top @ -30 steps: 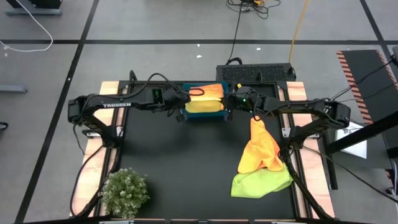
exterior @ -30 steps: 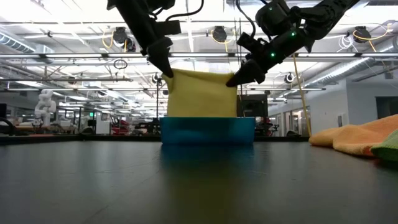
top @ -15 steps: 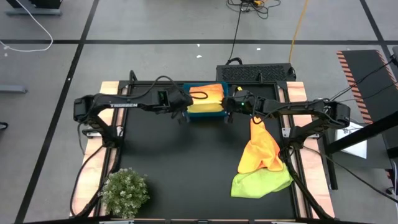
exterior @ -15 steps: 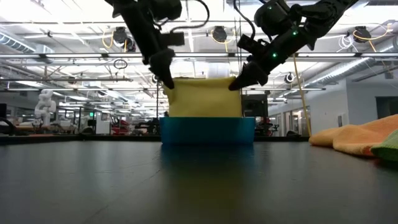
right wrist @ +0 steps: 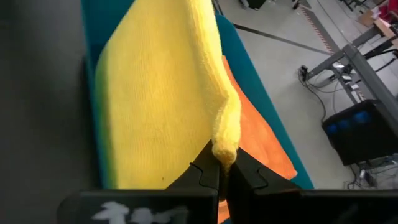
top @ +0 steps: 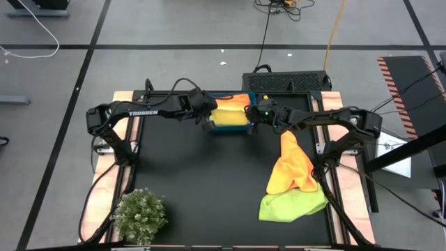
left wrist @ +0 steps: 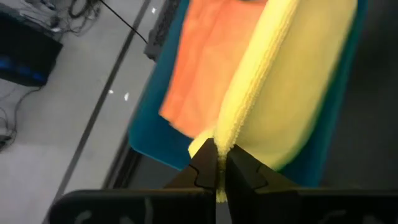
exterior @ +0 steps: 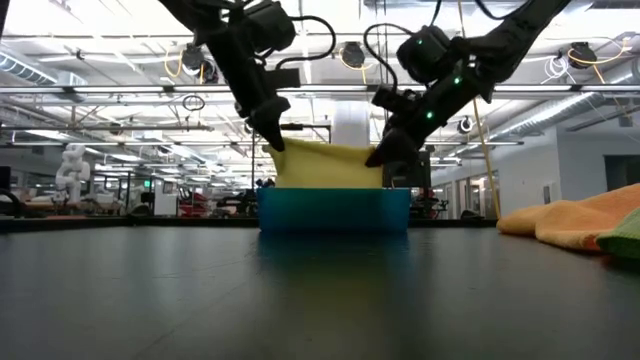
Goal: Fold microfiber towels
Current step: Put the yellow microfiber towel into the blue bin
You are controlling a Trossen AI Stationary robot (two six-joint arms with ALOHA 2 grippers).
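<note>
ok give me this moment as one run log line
left hand: shut on yellow towel | right hand: shut on yellow towel | towel over blue bin | orange towel in bin

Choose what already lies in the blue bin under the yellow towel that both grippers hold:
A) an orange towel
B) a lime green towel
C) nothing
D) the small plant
A: beside the yellow towel pinched by the left gripper and the right gripper, an orange towel lies flat inside the blue bin.

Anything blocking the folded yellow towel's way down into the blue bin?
Nothing visible. Left gripper and right gripper each pinch a top corner of the folded yellow microfiber towel, its lower part already inside the rectangular blue plastic bin, beside an orange folded towel.
</note>
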